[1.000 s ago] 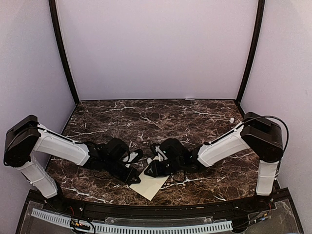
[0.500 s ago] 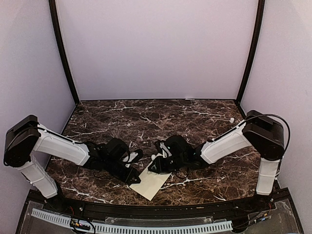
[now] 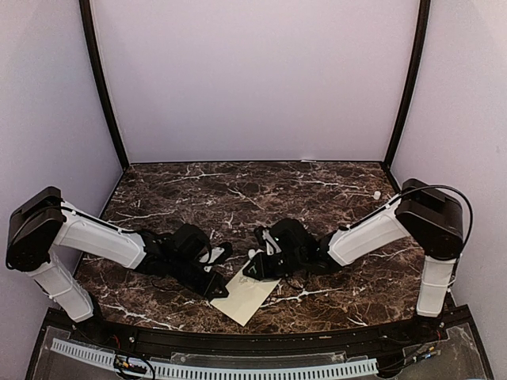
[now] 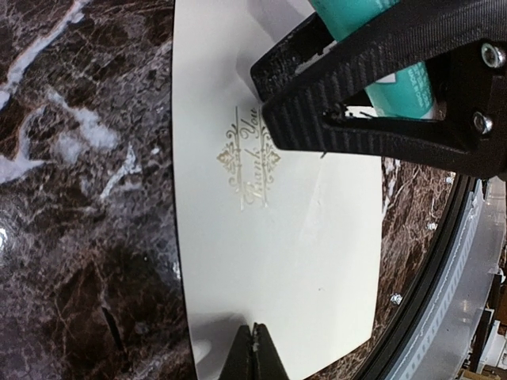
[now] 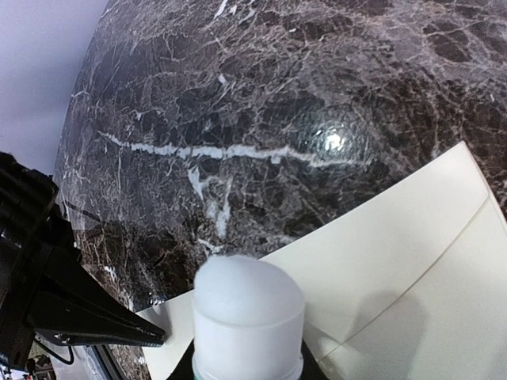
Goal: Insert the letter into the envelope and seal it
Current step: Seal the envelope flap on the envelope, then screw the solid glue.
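The cream-beige envelope [image 3: 252,294] lies flat near the table's front edge. Its gold emblem [image 4: 249,158] shows in the left wrist view, and a fold line crosses it in the right wrist view [image 5: 412,261]. My left gripper [image 3: 221,291] is shut, its tips [image 4: 255,331] resting on the envelope's edge. My right gripper [image 3: 255,267] is shut on a teal glue stick [image 5: 248,309] with a white tip, held just above the envelope's far end. The stick also shows in the left wrist view [image 4: 400,87]. The letter is out of view.
The dark marble table [image 3: 261,194] is bounded by purple walls. Its black front rim [image 4: 444,269] lies just beyond the envelope's near edge. The two grippers are close together over the envelope, and the left one shows in the right wrist view [image 5: 79,313].
My right gripper with the glue stick has shifted slightly right and back over the envelope. The left gripper and the envelope have not moved.
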Motion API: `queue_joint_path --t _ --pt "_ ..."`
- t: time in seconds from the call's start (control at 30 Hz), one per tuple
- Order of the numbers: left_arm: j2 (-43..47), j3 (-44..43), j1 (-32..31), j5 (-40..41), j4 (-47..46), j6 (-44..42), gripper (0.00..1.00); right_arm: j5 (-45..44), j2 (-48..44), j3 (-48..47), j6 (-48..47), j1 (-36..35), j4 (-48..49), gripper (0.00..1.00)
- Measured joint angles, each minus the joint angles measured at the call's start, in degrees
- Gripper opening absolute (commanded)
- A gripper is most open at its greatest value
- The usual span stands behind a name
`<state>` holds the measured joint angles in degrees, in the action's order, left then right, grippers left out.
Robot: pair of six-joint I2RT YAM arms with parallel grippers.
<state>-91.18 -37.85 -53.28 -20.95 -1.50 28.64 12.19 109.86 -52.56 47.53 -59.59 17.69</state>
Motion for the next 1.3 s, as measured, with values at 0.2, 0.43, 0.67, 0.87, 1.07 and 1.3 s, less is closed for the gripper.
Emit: queue_joint_path --t 0.2,0.43,0.67,0.87,1.07,1.3 --pt "0.0 -0.1 0.0 0.0 0.1 0.0 0.0 -0.2 -0.3 0.4 1.7 -2.8 0.3 0.0" --pt "0.1 -0.1 0.0 0.6 0.1 0.1 0.02 0.0 -0.3 0.4 3.9 -5.9 0.4 0.0" --pt "9.6 0.6 -0.2 8.4 1.9 3.1 0.35 0.1 -4.6 3.6 3.7 -6.0 0.9 0.0" --pt "27.3 -3.1 -0.2 17.0 4.9 5.7 0.55 -3.2 -19.1 5.2 1.7 -6.0 -2.3 0.0" --pt "35.7 -9.7 -0.2 18.2 7.2 7.1 0.63 -7.1 -34.0 8.2 -2.6 -6.0 -2.5 0.0" --pt "34.8 -12.5 -0.2 4.2 -2.1 11.3 0.76 -3.5 -41.4 12.6 -7.1 -6.2 5.7 0.0"
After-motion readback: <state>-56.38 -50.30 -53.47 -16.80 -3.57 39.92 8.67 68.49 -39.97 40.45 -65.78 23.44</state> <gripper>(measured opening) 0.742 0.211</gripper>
